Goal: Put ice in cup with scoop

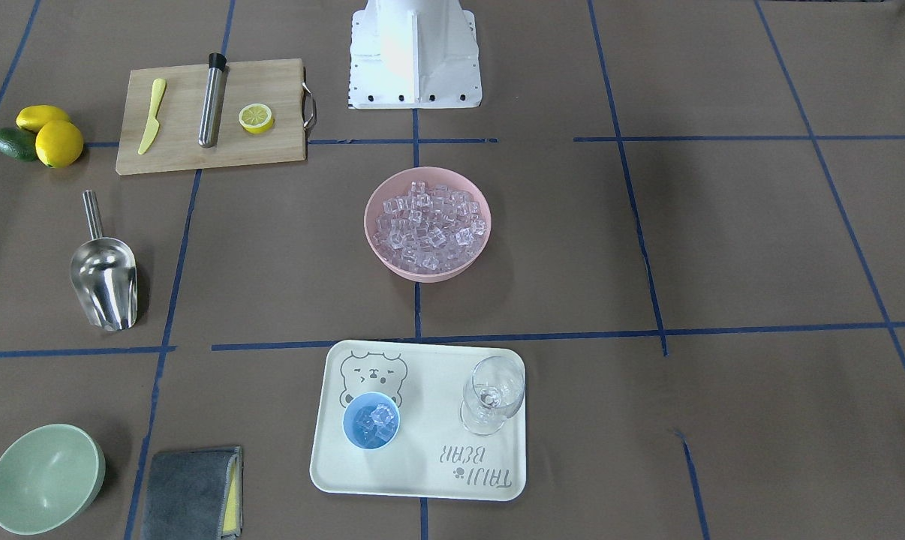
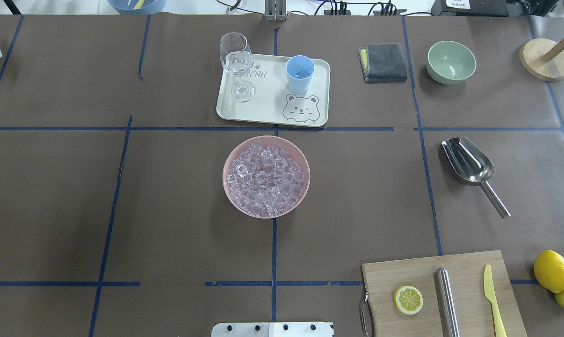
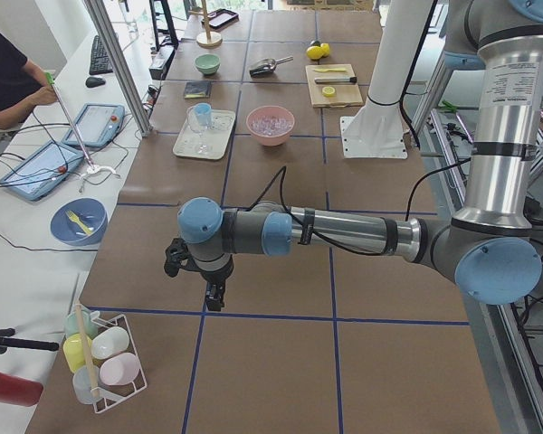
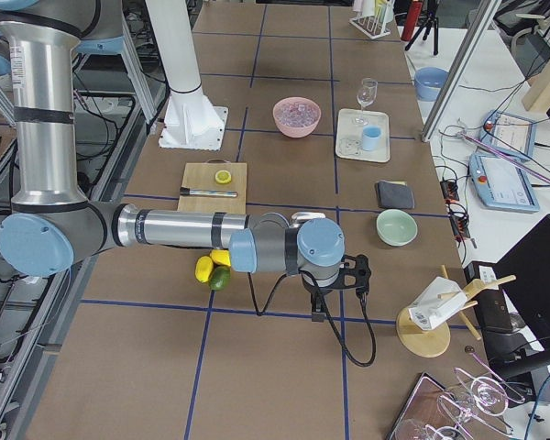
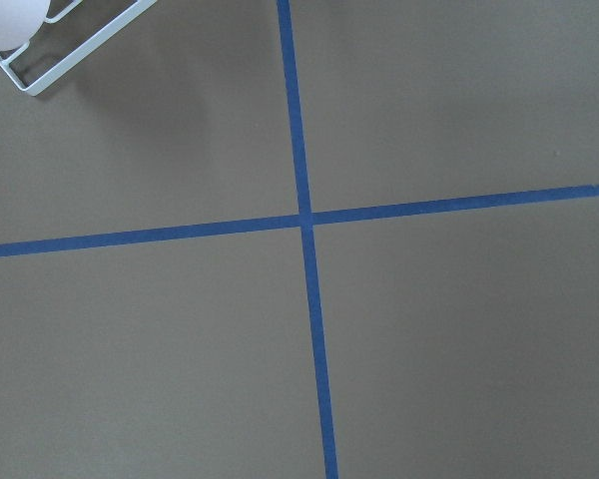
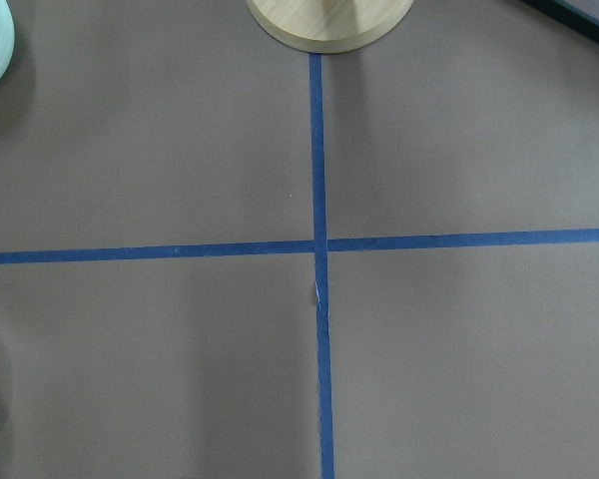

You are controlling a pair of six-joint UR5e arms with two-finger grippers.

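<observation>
We judge the scoop (image 1: 106,281) stiff, light and slick: polished steel, with a thin round handle (image 1: 91,212) that may roll between the fingers. The handle is the place to take it, near the trough, so the load tips less. The scoop lies flat on the table (image 1: 572,262) on the robot's right side, trough up, with bare table all round it.

The ice (image 1: 428,225) is hard, glassy and loose. It will likely slide and bounce, so we would carry the scoop level and pour slowly. It is heaped in the pink bowl (image 1: 422,275) at mid-table. A few cubes already lie in the cup (image 1: 371,421). The cup looks light and easy to knock over. It stands upright on the tray (image 1: 430,390), beyond the bowl from the robot.

The glass (image 1: 492,394) shares the tray, apart from the cup, and is the fragile thing to keep clear of. The board (image 1: 182,150) with its tube (image 1: 212,101), the green bowl (image 1: 43,476) and the cloth (image 1: 190,495) lie off the bowl-to-cup path.

The left gripper (image 3: 214,297) and right gripper (image 4: 318,310) hang over bare table at opposite ends, the left near the cup rack and the right near the green bowl and wooden stand. Their jaws stand wide open.
</observation>
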